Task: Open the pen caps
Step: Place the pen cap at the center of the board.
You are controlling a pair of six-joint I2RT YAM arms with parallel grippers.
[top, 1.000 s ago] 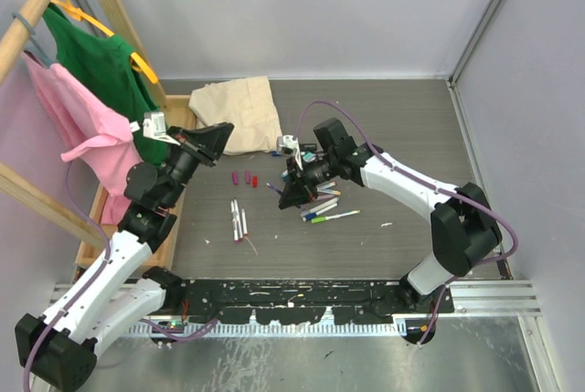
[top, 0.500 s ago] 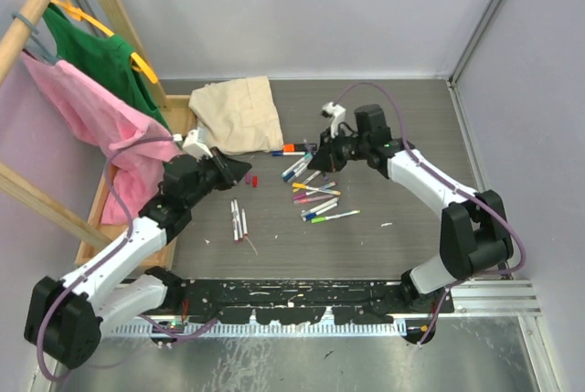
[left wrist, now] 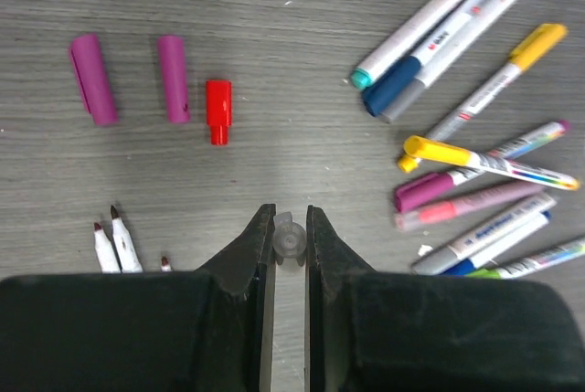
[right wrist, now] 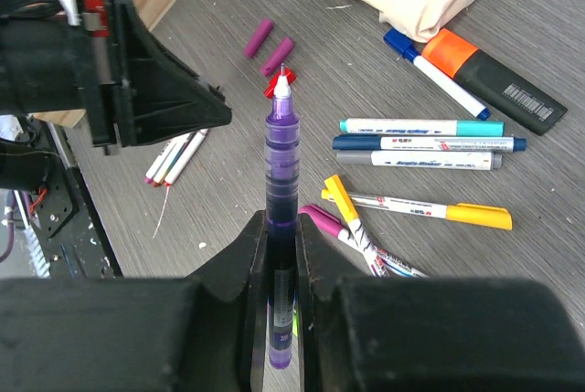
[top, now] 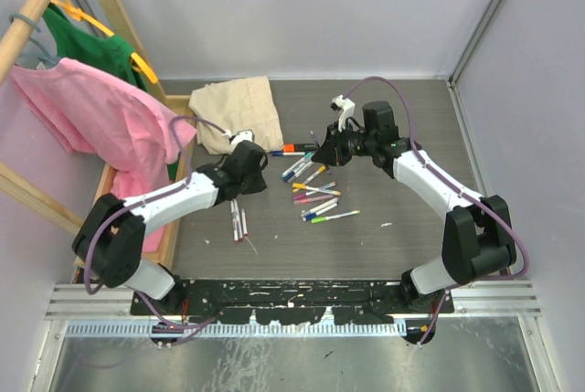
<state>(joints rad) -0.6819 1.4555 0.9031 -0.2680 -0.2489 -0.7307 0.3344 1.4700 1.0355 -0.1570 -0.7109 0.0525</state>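
My left gripper (left wrist: pixel 290 218) is shut on a small translucent pen cap (left wrist: pixel 289 239), low over the table; from above it (top: pixel 253 171) sits left of the pen pile. Just ahead of it lie two loose purple caps (left wrist: pixel 93 79) (left wrist: pixel 173 79) and a red cap (left wrist: pixel 218 109). My right gripper (right wrist: pixel 281 223) is shut on an uncapped purple pen (right wrist: pixel 281 154), its white tip pointing away, held above the table (top: pixel 320 149). Several capped pens (left wrist: pixel 475 182) lie in a pile (top: pixel 315 196). Three uncapped pens (top: pixel 239 218) lie side by side.
A thick black marker with an orange cap (right wrist: pixel 494 77) lies by a beige cloth (top: pixel 238 113). At the left stands a wooden rack (top: pixel 119 182) with a pink shirt (top: pixel 101 113) draped towards my left arm and a green shirt (top: pixel 87 45) behind.
My left arm swung from up by the rack down and right to the loose caps; the pink shirt shifted right with it. My right gripper carried the purple pen forward and right from the pile.
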